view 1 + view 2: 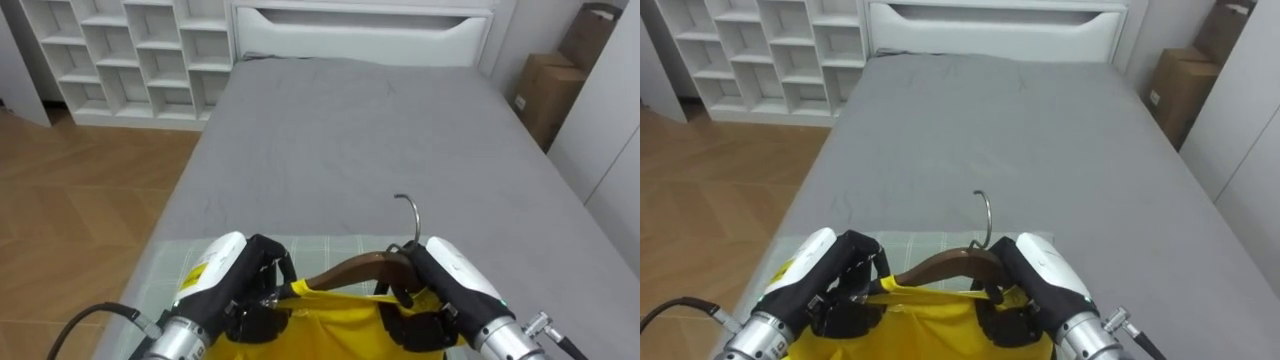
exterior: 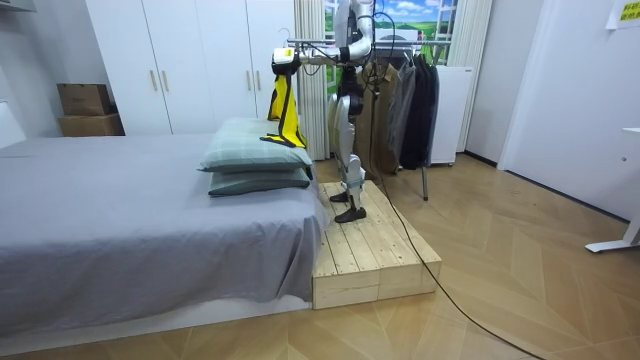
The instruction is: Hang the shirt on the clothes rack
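Two hands hold a brown wooden hanger (image 1: 350, 268) low in the eye views. The left hand (image 1: 228, 278) has its fingers curled round the hanger's left end, and the right hand (image 1: 452, 288) curls round it just beside the upright hook (image 1: 408, 212). A yellow garment (image 1: 320, 325) hangs from the hanger, above the stacked pillows (image 2: 255, 155). Ahead, the grey bed (image 1: 350, 130) stretches flat to the white headboard (image 1: 360, 30), with wood floor (image 1: 80, 200) along its left edge. The robot stands on a wooden platform (image 2: 370, 255), toward its bed-side edge, with a rack of dark clothes (image 2: 405, 95) just behind it.
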